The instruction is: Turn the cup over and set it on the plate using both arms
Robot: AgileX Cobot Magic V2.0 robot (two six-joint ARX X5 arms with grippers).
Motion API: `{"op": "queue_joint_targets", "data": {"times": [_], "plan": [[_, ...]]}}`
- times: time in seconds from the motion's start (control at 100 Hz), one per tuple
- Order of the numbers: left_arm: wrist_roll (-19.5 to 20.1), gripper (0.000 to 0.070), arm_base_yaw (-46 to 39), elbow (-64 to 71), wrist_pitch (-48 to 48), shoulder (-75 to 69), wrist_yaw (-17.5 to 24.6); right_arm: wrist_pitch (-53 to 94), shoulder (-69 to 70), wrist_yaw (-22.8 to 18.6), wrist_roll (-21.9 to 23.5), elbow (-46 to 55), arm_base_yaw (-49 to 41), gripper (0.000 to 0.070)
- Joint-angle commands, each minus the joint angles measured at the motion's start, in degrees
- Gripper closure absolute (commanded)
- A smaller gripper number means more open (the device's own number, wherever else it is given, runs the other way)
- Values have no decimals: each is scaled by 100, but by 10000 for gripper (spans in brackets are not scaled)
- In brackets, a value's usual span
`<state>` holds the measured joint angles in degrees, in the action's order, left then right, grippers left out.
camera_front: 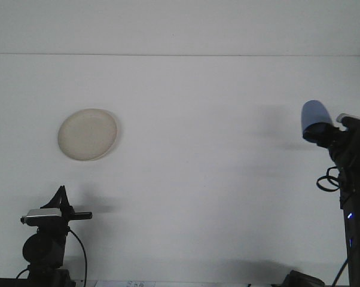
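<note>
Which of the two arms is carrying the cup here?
The right arm: its gripper holds the blue cup tilted above the table at the right edge. The left gripper sits low at bottom left, holding nothing, far from the plate.

Bare table (216,179) between plate (87,134) and raised cup (314,115).

You have a plain white table (198,179) filling nearly the whole frame, meeting a white wall (180,27) along a faint line across the top. At the bottom edge, left of centre, a strip of printed paper (138,283) just shows.
</note>
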<state>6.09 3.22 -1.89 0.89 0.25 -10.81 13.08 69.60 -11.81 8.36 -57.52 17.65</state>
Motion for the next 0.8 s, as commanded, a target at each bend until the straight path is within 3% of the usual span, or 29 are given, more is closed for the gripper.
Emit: {"op": "queue_joint_targets", "data": {"times": [0.0,0.19,0.38,0.52,0.79], "plan": [[13,685,-7,109,79,-9,-31,990,-321,-11,-94,-291,-472,697],[13,685,-7,109,79,-9,-31,3689,-448,7,-262,-1056,-2575,697],[13,685,-7,109,79,-9,-31,4789,131,337,-114,-1222,-4478,697],[13,685,-7,109,79,-9,-31,4933,721,455,26,-1224,-5362,697],[13,685,-7,109,79,-9,-31,5407,1676,660,68,-1386,-6177,697]]}}
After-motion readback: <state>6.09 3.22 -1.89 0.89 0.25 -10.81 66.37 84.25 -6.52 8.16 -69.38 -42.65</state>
